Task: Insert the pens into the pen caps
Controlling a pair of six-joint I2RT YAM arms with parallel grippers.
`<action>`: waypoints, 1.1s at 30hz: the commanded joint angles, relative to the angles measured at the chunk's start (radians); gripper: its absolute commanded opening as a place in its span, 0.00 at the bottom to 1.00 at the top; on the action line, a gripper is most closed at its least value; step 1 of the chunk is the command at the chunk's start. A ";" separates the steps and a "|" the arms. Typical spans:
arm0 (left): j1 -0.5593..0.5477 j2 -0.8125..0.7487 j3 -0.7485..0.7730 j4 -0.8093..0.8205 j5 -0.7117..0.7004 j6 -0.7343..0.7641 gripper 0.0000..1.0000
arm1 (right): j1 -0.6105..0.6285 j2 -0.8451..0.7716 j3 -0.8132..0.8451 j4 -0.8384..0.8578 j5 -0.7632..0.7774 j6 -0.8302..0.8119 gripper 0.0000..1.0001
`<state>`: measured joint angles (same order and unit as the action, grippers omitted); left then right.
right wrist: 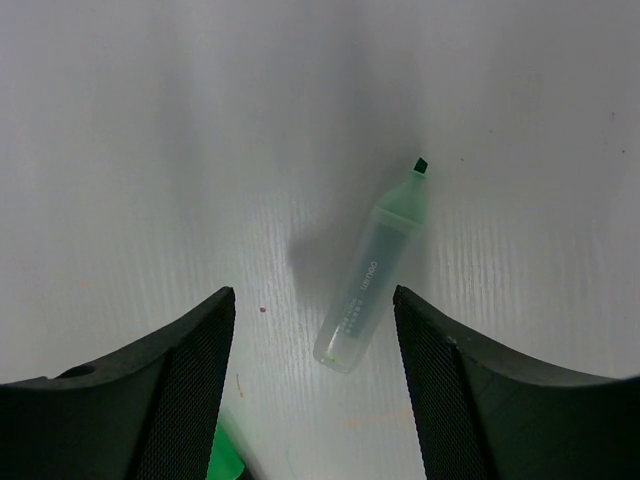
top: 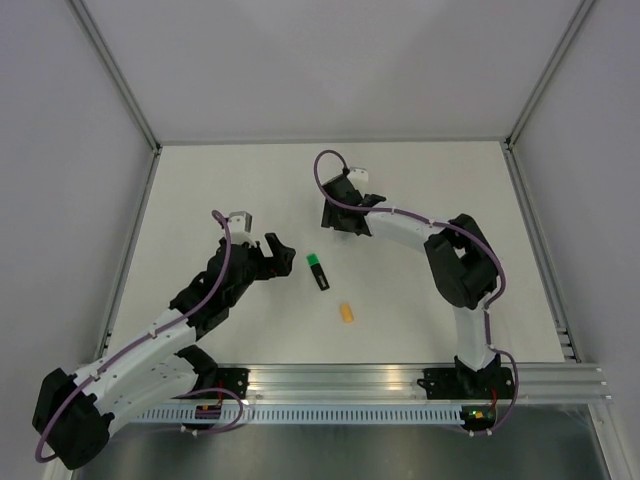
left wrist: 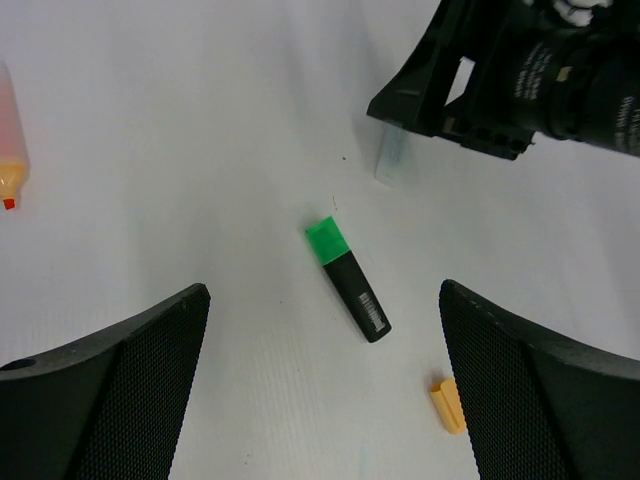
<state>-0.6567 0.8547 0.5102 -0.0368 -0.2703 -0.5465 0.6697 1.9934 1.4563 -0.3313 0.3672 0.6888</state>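
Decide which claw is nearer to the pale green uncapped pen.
Right. The right claw hangs just over the pale green pen, which lies on the table between its open fingers. The left claw is further off, on the far side of the black pen.

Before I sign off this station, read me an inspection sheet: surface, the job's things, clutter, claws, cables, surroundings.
Surface: white table, a few faint specks.
Job's things: black pen with green end lies flat; orange-yellow cap lies loose beside it, apart; pink-orange pen has its tip bare, at the edge of the left wrist view; clear greenish pen has its tip bare, below the right claw.
Clutter: nothing seen.
Claws: left claw open, empty; right claw open, empty.
Cables: purple cable along each arm, clear of the pens.
Surroundings: pale walls, aluminium frame, slotted rail at the near edge.
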 commanded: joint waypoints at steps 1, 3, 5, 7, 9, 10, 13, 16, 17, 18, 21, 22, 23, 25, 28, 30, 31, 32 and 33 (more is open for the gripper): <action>0.000 -0.031 -0.001 0.081 -0.029 0.031 0.99 | -0.015 0.056 0.078 -0.052 0.025 0.075 0.70; 0.000 -0.034 0.001 0.069 -0.033 0.023 0.99 | -0.015 0.096 0.099 -0.083 0.058 0.084 0.68; 0.000 -0.037 -0.002 0.063 -0.033 0.020 0.99 | -0.015 0.117 0.101 -0.090 0.067 0.089 0.65; 0.000 -0.048 -0.009 0.064 -0.033 0.013 0.99 | -0.015 0.127 0.095 -0.098 0.075 0.090 0.64; 0.000 -0.052 -0.009 0.066 -0.033 0.016 0.99 | -0.013 0.139 0.090 -0.107 0.079 0.092 0.64; 0.002 -0.058 -0.012 0.063 -0.040 0.016 0.99 | -0.015 0.142 0.090 -0.109 0.082 0.091 0.64; 0.000 -0.071 -0.019 0.055 -0.059 0.016 0.99 | -0.013 0.150 0.079 -0.104 0.072 0.074 0.61; 0.000 -0.095 -0.035 0.070 -0.061 0.020 0.99 | -0.015 0.151 0.069 -0.103 0.055 0.022 0.55; 0.000 -0.098 -0.038 0.080 -0.038 0.032 0.98 | -0.015 0.147 0.064 -0.103 0.056 -0.012 0.51; 0.000 -0.097 -0.036 0.089 -0.011 0.040 0.98 | -0.015 0.145 0.053 -0.103 0.058 -0.026 0.48; 0.000 -0.080 -0.027 0.103 0.057 0.039 0.95 | -0.021 0.128 0.024 -0.106 0.041 -0.080 0.33; 0.000 -0.075 -0.019 0.100 0.069 0.042 0.95 | -0.022 0.122 0.013 -0.106 0.039 -0.090 0.28; 0.000 -0.068 -0.015 0.097 0.074 0.042 0.95 | -0.021 0.099 0.001 -0.098 0.041 -0.103 0.18; 0.000 -0.040 -0.004 0.092 0.089 0.043 0.95 | -0.024 0.073 -0.042 -0.078 0.042 -0.127 0.11; 0.000 0.001 0.005 0.107 0.135 0.046 0.95 | -0.024 0.013 -0.082 -0.037 -0.016 -0.179 0.00; 0.000 0.029 0.014 0.106 0.148 0.040 0.95 | -0.024 -0.013 -0.115 -0.006 -0.054 -0.201 0.00; 0.000 0.056 0.022 0.106 0.149 0.031 0.94 | -0.024 -0.027 -0.126 0.003 -0.074 -0.212 0.00; 0.003 0.070 0.028 0.104 0.151 0.023 0.93 | -0.024 -0.056 -0.135 0.014 -0.085 -0.215 0.00; 0.008 0.087 0.037 0.085 0.151 0.001 0.91 | -0.024 -0.071 -0.158 0.038 -0.097 -0.218 0.00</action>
<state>-0.6563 0.9066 0.4911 0.0315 -0.1539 -0.5343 0.6495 2.0045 1.3323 -0.3489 0.3363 0.5232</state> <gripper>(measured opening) 0.930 0.320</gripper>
